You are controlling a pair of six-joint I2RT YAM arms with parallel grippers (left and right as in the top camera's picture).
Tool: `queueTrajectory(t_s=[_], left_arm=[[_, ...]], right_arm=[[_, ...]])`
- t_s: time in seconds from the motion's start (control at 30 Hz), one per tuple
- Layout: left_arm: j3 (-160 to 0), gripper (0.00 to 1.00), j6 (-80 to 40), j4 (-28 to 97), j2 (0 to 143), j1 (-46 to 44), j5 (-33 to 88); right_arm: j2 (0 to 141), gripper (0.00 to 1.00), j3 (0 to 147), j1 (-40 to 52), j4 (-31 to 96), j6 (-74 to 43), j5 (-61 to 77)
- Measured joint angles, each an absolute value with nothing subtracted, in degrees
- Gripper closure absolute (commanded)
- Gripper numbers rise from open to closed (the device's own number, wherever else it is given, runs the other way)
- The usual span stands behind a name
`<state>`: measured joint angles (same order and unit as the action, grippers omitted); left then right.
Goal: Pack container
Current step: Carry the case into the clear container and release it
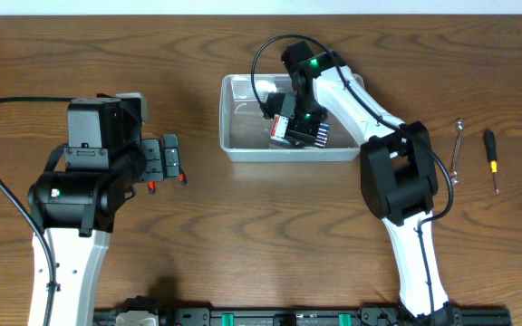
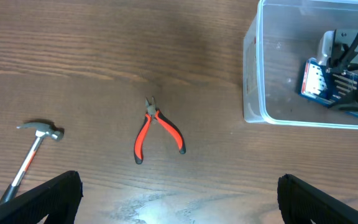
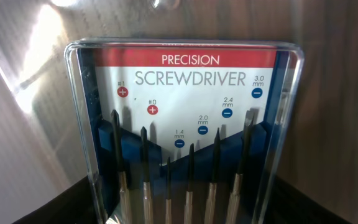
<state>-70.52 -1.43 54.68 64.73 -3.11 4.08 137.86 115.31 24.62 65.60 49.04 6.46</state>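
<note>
Reaching into the container (image 1: 227,118) at 12 o'clock.
Folded down from 5 o'clock, right gripper (image 1: 290,124) clamped on a precision screwdriver set (image 3: 185,124) inside; at 9 o'clock, left gripper (image 2: 179,199) spread wide, empty.

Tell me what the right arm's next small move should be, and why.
Probably open the right gripper and let go. The clear-cased precision screwdriver set it seems to hold already sits within the walls of the clear rectangular plastic container, so releasing should leave it packed.
</note>
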Motion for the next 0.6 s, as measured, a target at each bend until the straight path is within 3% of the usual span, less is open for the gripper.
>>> queueTrajectory(t_s=[0.3, 0.6], left_arm=[[-70.5, 0.02, -1.4, 54.7, 64.7, -3.1, 4.1], [-70.5, 0.01, -1.0, 54.7, 64.7, -3.1, 4.1]], right_arm=[[137.5, 0.01, 116.2, 24.6, 67.4, 46.0, 6.7], [119.4, 0.01, 123.9, 22.9, 68.9, 29.5, 1.6]])
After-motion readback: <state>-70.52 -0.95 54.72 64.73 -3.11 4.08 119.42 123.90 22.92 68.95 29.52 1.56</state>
